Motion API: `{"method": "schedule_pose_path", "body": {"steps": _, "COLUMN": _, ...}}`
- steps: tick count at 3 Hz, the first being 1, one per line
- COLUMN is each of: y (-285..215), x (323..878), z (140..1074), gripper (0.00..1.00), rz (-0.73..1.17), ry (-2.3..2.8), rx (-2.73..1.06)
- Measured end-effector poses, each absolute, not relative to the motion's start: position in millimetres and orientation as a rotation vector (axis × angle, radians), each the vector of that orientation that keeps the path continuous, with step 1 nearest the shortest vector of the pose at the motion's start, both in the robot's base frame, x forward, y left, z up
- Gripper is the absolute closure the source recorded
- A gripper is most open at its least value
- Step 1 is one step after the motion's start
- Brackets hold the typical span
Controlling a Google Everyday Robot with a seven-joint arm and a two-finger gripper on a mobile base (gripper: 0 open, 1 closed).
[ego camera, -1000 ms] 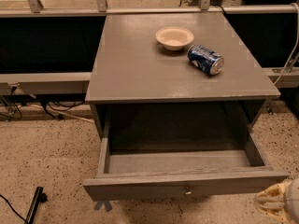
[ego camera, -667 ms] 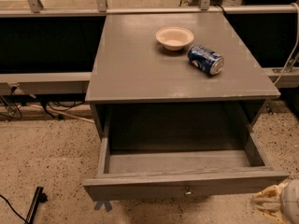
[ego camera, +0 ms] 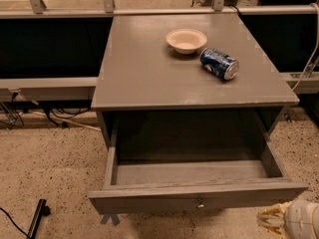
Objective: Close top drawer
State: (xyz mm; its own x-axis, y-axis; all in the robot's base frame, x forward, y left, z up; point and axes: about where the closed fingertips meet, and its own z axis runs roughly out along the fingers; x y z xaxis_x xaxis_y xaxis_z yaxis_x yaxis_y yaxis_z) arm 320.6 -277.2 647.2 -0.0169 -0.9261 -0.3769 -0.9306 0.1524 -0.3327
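The top drawer (ego camera: 199,197) is a wide grey wooden drawer pulled far out of the grey cabinet (ego camera: 149,68). Its inside is empty and its long front panel carries one small metal knob (ego camera: 200,202) at the centre. My gripper (ego camera: 273,222) shows at the bottom right corner, pale with yellowish fingers, just below and in front of the right end of the drawer front, apart from it.
A small beige bowl (ego camera: 186,40) and a blue soda can (ego camera: 219,63) lying on its side rest on the cabinet top. A railing with dark panels (ego camera: 50,44) runs behind. A black cable and rod (ego camera: 36,219) lie on the speckled floor at the lower left.
My gripper has shifted slightly left, closer to the right end of the drawer front. The drawer has not moved.
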Motion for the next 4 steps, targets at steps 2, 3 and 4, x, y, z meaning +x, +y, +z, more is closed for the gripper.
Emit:
{"method": "schedule_pose_path", "body": {"steps": 2, "y": -272, "x": 343, "z": 616, "gripper": 1.0, "rz": 0.001, "ry": 1.862, "rx": -1.792}}
{"method": "schedule_pose_path", "body": {"steps": 3, "y": -268, "x": 359, "z": 607, "gripper": 1.0, "rz": 0.015, "ry": 1.834, "rx": -1.811}}
{"method": "schedule_pose_path", "body": {"steps": 4, "y": -264, "x": 381, "z": 598, "gripper": 1.0, "rz": 0.038, "ry": 1.805, "rx": -1.84}}
